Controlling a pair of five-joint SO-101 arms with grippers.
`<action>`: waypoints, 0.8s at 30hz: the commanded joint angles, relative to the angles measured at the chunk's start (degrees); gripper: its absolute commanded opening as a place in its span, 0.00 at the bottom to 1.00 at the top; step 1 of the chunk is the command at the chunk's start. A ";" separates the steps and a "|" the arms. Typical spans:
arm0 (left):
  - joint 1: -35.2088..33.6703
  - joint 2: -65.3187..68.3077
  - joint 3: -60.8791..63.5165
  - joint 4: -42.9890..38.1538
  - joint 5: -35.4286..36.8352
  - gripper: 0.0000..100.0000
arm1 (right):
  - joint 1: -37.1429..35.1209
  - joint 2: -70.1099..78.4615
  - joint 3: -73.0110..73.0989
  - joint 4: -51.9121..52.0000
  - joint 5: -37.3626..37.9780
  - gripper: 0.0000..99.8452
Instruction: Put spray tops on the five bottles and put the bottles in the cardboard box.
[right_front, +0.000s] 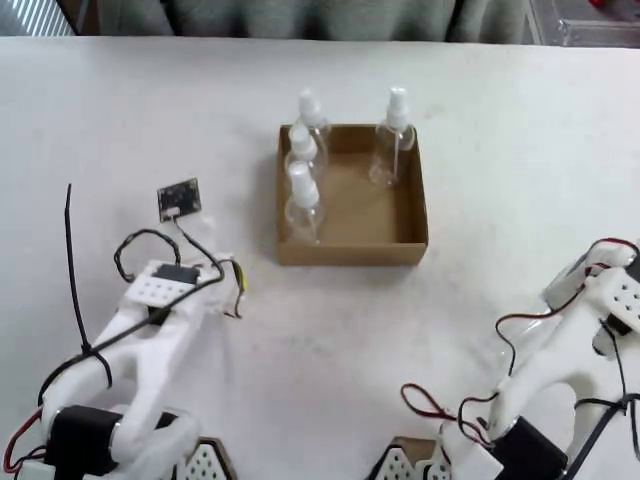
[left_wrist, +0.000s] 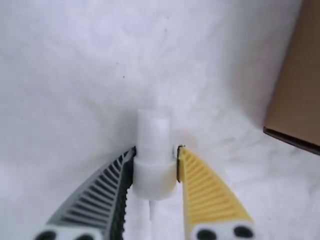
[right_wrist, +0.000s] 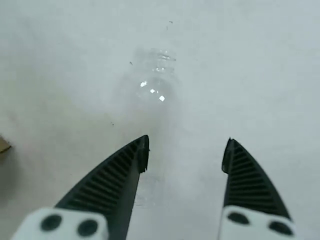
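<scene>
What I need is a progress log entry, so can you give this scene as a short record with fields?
box: holds four capped bottles, upright
left gripper: shut on a top
right gripper: open over fifth bottle
fifth bottle: uncapped, lying on table
left to do: cap and box one bottle

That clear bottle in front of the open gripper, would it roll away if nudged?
Probably: the clear bottle looks round and seems to lie on its side, so it may roll. It looks empty and thin-walled, so likely light and slippery for the right gripper.
</scene>
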 joint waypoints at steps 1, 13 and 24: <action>0.57 -2.33 -0.26 -0.88 -0.70 0.02 | -0.92 -0.66 0.79 -3.91 -7.30 0.22; 0.57 -2.33 -0.26 -0.88 -0.70 0.02 | -4.53 6.55 0.62 -10.07 -15.12 0.22; 0.57 -2.33 -0.26 -0.88 -0.70 0.02 | -6.02 7.25 1.23 -11.03 -16.00 0.26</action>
